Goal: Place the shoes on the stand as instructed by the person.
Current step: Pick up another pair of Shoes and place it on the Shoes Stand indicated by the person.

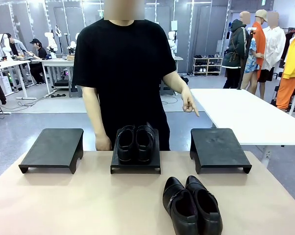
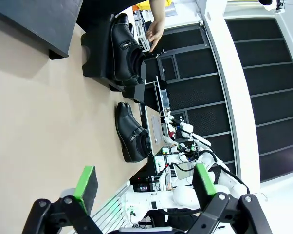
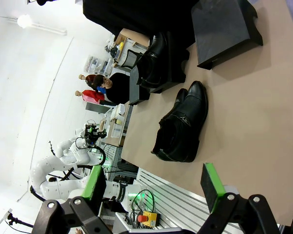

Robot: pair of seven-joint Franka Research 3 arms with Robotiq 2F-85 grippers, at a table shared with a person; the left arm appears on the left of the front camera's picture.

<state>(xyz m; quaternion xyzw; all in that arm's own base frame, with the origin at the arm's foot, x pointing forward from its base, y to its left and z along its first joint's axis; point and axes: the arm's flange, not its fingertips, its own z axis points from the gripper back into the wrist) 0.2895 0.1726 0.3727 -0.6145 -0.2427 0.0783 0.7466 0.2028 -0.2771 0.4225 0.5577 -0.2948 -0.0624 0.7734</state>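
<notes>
Black glossy strap pair (image 1: 135,143) sits on the middle stand (image 1: 135,168) in the front view. Other pair (image 1: 191,205) is on the tan table (image 1: 54,205), in front of the gap between the middle stand and the right stand (image 1: 219,147). Person (image 1: 123,73) stands behind, one hand (image 1: 189,104) pointing a finger down toward the right stand. Left wrist view: left gripper (image 2: 145,183) jaws spread wide, nothing held, both pairs well ahead of it. Right wrist view: right gripper (image 3: 152,181) equally wide, empty, one pair near ahead on the table.
</notes>
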